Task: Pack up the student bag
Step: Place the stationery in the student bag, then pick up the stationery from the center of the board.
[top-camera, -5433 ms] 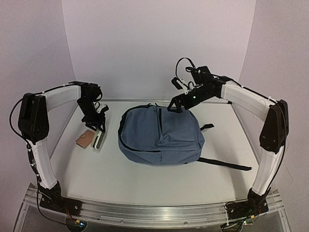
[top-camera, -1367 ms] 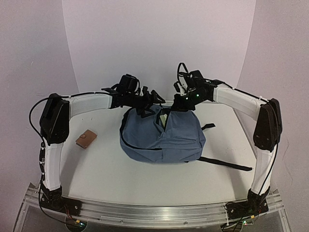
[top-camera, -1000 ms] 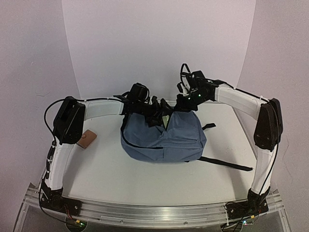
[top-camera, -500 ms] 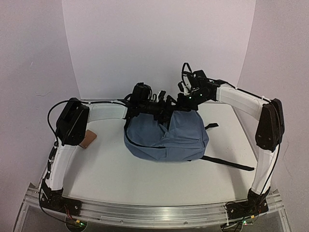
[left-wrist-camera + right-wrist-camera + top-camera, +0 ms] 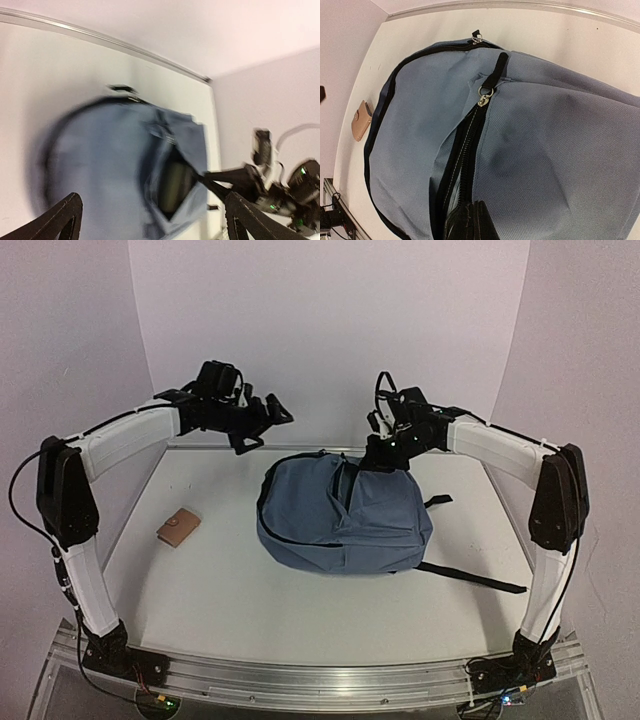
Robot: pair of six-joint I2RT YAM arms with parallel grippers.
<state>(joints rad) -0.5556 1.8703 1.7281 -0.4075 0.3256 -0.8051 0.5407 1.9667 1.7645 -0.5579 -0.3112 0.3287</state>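
One student bag (image 5: 340, 520) edge sits pinched in the right hand (image 5: 374, 462).

The student bag (image 5: 340, 515) lies in the middle of the table (image 5: 250, 610). A wallet (image 5: 179, 528) lies well apart on its left. The left gripper (image 5: 267, 432) hangs above the far left. The right gripper (image 5: 378, 458) touches the bag's far edge.

The student bag (image 5: 340, 515), a soft slate-blue backpack, lies flat at the middle of the table (image 5: 220, 590), its zipper gaping, a black strap trailing toward the table's right edge
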